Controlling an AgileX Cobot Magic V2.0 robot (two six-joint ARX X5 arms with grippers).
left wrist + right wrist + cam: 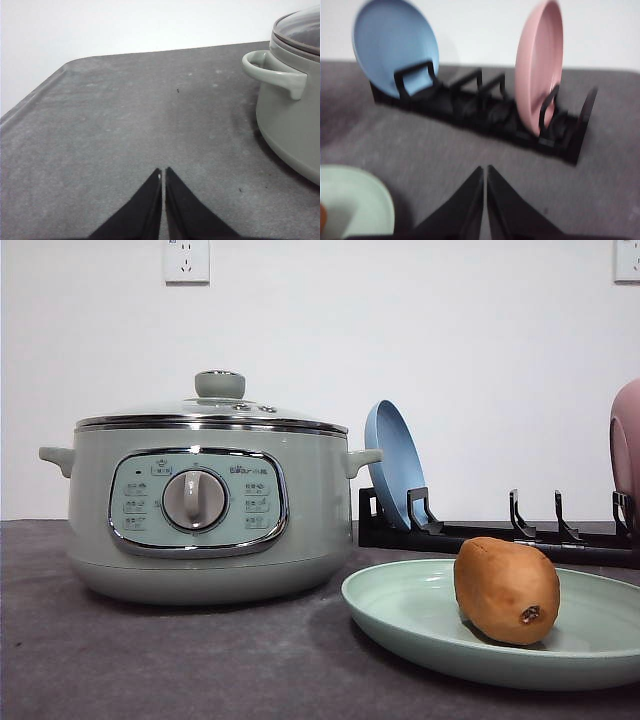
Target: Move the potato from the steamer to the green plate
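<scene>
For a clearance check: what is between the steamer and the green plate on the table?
Nothing: the front view shows bare grey table between the steamer and the green plate.

Potato on green plate, right of steamer; rack behind.

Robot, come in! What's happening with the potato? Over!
Left gripper shut, empty, beside steamer. Right gripper shut, empty, facing plate rack. Potato resting on green plate. Steamer lid on. Nothing in the way.
</scene>
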